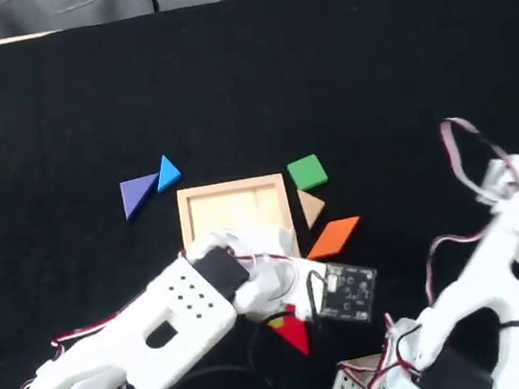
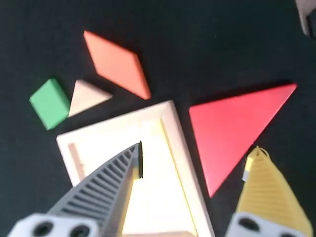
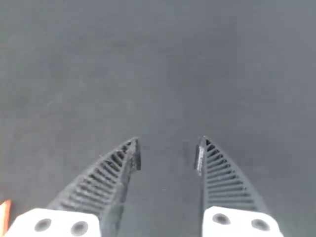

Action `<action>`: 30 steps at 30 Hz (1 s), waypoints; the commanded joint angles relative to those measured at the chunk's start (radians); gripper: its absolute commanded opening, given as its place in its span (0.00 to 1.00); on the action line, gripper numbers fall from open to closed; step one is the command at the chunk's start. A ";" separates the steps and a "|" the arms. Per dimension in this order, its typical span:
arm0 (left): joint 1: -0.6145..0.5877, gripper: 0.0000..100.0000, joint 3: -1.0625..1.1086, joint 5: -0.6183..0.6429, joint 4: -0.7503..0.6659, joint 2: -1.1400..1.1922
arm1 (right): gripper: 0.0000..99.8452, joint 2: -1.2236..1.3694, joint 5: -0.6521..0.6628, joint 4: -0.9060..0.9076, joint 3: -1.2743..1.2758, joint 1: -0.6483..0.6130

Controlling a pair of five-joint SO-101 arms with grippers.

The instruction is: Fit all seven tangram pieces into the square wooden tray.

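Off to the far right, the right gripper (image 3: 168, 150) hangs over the black desk (image 1: 54, 107) with its jaws released, bare black surface showing between them, well apart from every piece. The left gripper (image 2: 197, 149) is stretched out to the near edge of the square wooden tray (image 2: 113, 126), and its jaws are also released and grasp nothing. Its grey finger (image 2: 111, 190) hangs over the tray's pale floor, while its yellow finger (image 2: 266, 192) stands outside the rim, its tip at the edge of the large red triangle (image 2: 232, 123); whether it touches the piece I cannot tell. That triangle lies flat on the desk just beside the tray's rim, a thin strip of black between them, so the rim and much of the red piece sit in the gap of the open jaws. Farther out, along the tray's right side, the orange parallelogram (image 2: 116, 64) lies near the rim. The small tan triangle (image 2: 86, 96) lies just past it, close to the tray. The green square (image 2: 49, 103) sits by the far right corner, just beside the tan triangle. Off the far left corner lie the purple triangle (image 1: 137, 193) and the small blue triangle (image 1: 168, 173), close enough that they seem to touch.
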 commanded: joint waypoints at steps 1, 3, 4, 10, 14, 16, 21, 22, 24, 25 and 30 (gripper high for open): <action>0.042 0.33 0.074 0.005 -0.141 0.006 | 0.19 -0.047 -0.040 0.006 -0.091 0.110; 0.053 0.33 0.104 0.003 -0.176 0.041 | 0.19 -0.041 -0.040 0.006 -0.108 0.141; 0.053 0.33 0.108 0.003 -0.189 0.064 | 0.19 -0.039 -0.040 0.005 -0.113 0.152; 0.053 0.33 0.073 0.005 -0.213 0.192 | 0.19 -0.038 -0.055 -0.028 -0.157 0.270; 0.054 0.33 0.051 0.000 -0.216 0.244 | 0.19 -0.028 -0.049 -0.021 -0.170 0.281; 0.056 0.33 0.051 -0.002 -0.215 0.252 | 0.19 0.010 -0.041 -0.021 -0.173 0.259; 0.087 0.33 0.053 -0.043 -0.212 0.252 | 0.19 0.185 0.000 -0.037 -0.185 0.167; 0.088 0.33 0.051 -0.043 -0.216 0.252 | 0.19 0.222 0.008 -0.040 -0.194 0.155; 0.088 0.33 0.042 -0.044 -0.218 0.252 | 0.19 0.286 0.012 -0.038 -0.223 0.149; 0.088 0.33 0.031 -0.043 -0.218 0.255 | 0.19 0.314 0.014 -0.037 -0.239 0.149; 0.088 0.33 0.002 -0.044 -0.219 0.262 | 0.19 0.343 0.023 -0.037 -0.252 0.144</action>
